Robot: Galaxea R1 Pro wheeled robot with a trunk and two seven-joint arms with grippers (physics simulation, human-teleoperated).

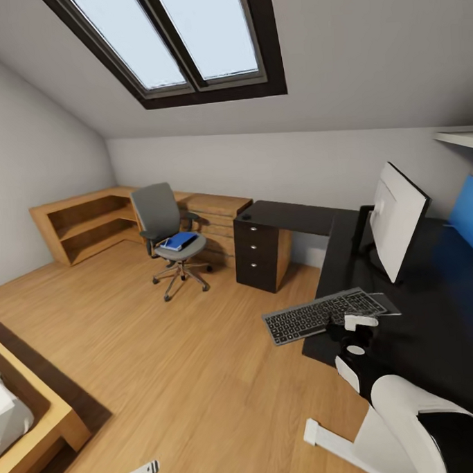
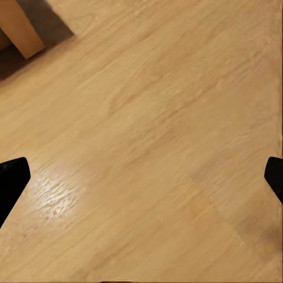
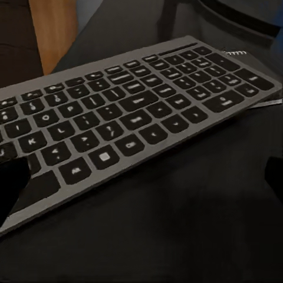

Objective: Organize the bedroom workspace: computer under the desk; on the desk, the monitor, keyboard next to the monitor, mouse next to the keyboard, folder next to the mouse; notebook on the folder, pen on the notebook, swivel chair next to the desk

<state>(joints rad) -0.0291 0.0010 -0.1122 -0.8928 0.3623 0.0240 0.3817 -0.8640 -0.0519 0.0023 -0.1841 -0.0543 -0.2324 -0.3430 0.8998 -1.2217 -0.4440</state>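
The table (image 1: 407, 311) fills the view from three to five o'clock, the monitor (image 1: 398, 217) upright on it. The keyboard (image 1: 324, 314) overhangs its near edge, so seating it seems the current step. The right end effector (image 3: 147, 177) hovers released beside it; next, push it inward.

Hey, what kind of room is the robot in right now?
Most likely an attic bedroom with a home office corner. A skylight sits in the sloped ceiling, a wooden bed frame shows at the near corner, and a black L-shaped desk carries a monitor and keyboard.
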